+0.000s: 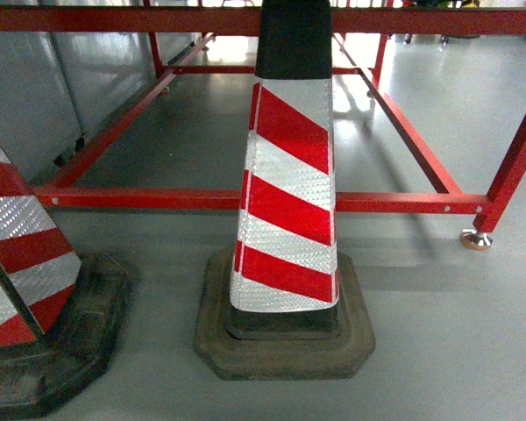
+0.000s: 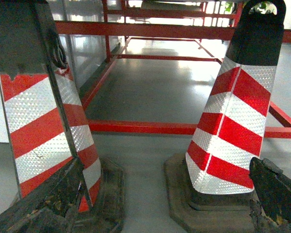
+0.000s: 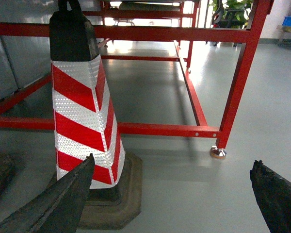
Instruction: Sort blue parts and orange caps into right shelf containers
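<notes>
Containers, shelf, blue parts and orange caps are nowhere in view, so sorting looks unstarted; ahead of the left pincer (image 2: 160, 204) stand two striped traffic cones (image 2: 237, 121); beyond the right pincer (image 3: 169, 204), a red frame (image 3: 242, 73); both pincers gape, empty.

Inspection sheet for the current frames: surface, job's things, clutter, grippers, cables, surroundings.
Surface: grey glossy floor; no worktop in view.
Job's things: nothing seen; no containers, shelf, blue parts or orange caps in any view.
Clutter: centre cone, red and white striped, upright on a dark base in front of the frame's low front rail; second cone at left, cut off by the picture edge.
Grippers: left gripper open, empty, worn dark fingers; right gripper open, empty.
Cables: nothing seen.
Surroundings: red tubular frame on a levelling foot; grey wall panels at left; plant in the far background.
</notes>
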### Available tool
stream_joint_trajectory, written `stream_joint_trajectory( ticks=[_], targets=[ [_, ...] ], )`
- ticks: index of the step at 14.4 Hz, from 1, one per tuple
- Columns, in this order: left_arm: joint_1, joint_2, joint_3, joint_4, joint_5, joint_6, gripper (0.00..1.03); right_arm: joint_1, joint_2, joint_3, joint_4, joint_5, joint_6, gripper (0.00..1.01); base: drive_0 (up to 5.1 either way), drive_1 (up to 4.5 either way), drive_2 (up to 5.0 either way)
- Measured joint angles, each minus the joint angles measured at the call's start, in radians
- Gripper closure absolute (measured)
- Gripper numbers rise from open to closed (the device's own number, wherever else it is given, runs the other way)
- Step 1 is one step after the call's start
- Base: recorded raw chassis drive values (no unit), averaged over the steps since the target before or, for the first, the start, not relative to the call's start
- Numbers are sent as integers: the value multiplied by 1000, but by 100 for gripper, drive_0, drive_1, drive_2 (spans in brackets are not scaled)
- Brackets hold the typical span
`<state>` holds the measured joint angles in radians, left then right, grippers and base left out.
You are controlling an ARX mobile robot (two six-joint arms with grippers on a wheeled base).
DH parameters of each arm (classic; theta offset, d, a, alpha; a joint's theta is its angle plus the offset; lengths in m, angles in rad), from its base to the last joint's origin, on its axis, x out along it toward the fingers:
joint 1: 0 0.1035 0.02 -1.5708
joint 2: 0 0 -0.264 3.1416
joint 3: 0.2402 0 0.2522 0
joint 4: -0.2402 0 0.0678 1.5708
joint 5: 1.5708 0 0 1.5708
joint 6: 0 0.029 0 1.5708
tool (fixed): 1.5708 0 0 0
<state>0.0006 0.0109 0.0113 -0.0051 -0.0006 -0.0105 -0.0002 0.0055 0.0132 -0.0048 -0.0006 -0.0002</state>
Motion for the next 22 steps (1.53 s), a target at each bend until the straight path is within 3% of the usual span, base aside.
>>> stream_joint_trajectory(
  ticks=[22],
  targets=[
    [0,0,0,-4,2,0,5,0,0,0,-3,0,0,3,0,0,0]
  ],
)
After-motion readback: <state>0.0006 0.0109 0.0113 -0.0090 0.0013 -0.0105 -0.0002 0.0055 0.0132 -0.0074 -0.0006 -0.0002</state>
